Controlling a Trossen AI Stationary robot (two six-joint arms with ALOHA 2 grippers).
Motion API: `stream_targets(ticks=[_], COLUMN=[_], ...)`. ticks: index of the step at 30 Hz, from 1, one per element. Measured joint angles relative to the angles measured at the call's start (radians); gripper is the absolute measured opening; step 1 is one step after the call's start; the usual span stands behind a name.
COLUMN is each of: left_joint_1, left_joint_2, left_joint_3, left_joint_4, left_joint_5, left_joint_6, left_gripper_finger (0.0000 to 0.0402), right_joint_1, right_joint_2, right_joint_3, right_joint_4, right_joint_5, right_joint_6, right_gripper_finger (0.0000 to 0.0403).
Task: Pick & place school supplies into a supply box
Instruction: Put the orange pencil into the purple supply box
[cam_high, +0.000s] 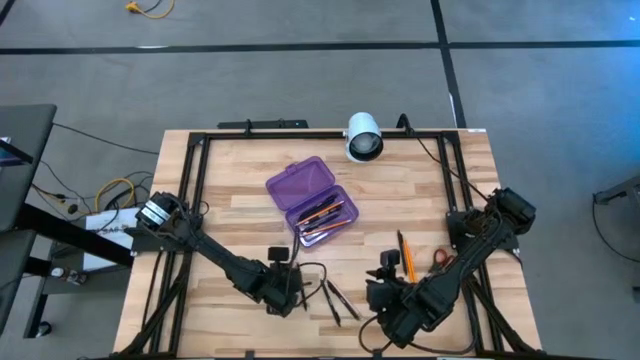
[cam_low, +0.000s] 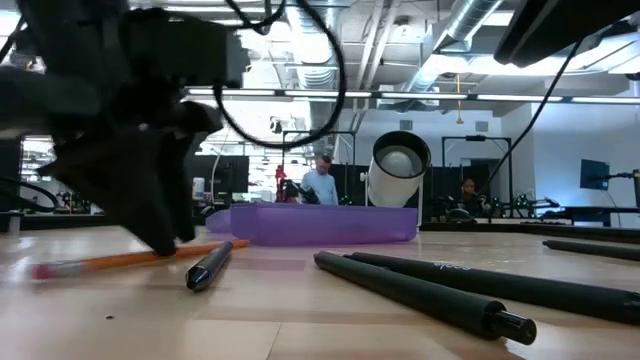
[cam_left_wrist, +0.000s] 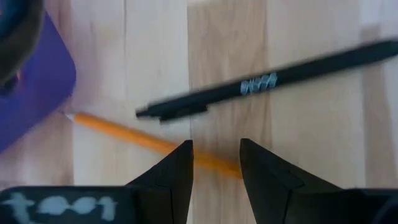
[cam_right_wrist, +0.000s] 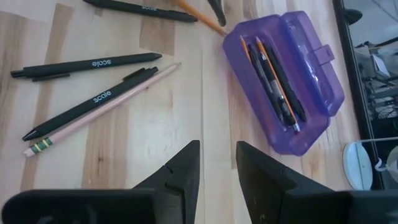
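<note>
The purple supply box (cam_high: 315, 200) (cam_right_wrist: 286, 81) lies open mid-table with pens and orange pencils in its tray. My left gripper (cam_high: 288, 290) (cam_left_wrist: 216, 158) is low at the table's near side, open by a narrow gap over an orange pencil (cam_left_wrist: 124, 134) (cam_low: 130, 260) that lies flat on the wood. A black pen (cam_left_wrist: 261, 81) lies just beyond it. My right gripper (cam_high: 385, 285) (cam_right_wrist: 217, 162) hovers open to the right of it, above the table. Black pens (cam_right_wrist: 87, 65) and a pale pencil (cam_right_wrist: 106, 109) lie below it. The scissors (cam_high: 440, 260) and another orange pencil (cam_high: 405, 255) lie to its right. My left gripper comes down from above with both fingers over the orange pencil, at the stretch (cam_left_wrist: 214, 163) that crosses the gap on a slant. The pencil lies flat on the table. I cannot tell whether the fingers touch it.
A white cylindrical camera (cam_high: 363, 137) (cam_low: 398, 170) stands at the far edge behind the box. Loose black pens (cam_high: 333, 298) lie between the two grippers. A black frame (cam_high: 200, 190) runs along the table's sides. People show in the room beyond.
</note>
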Motion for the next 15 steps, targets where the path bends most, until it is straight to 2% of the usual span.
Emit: stream_targets(ticks=[6, 15], left_joint_1=[-0.026, -0.089], left_joint_2=[-0.005, -0.008], left_joint_3=[-0.041, -0.033], left_joint_4=[0.008, -0.146], left_joint_5=[-0.018, -0.045], left_joint_6=[-0.101, -0.232], left_gripper_finger=[0.0121, 0.0121], right_joint_1=[0.002, 0.002], right_joint_2=[0.000, 0.000], right_joint_3=[0.000, 0.000], right_joint_4=[0.000, 0.000], right_joint_5=[0.000, -0.001], right_joint_6=[0.002, 0.002], right_gripper_finger=[0.0100, 0.0100])
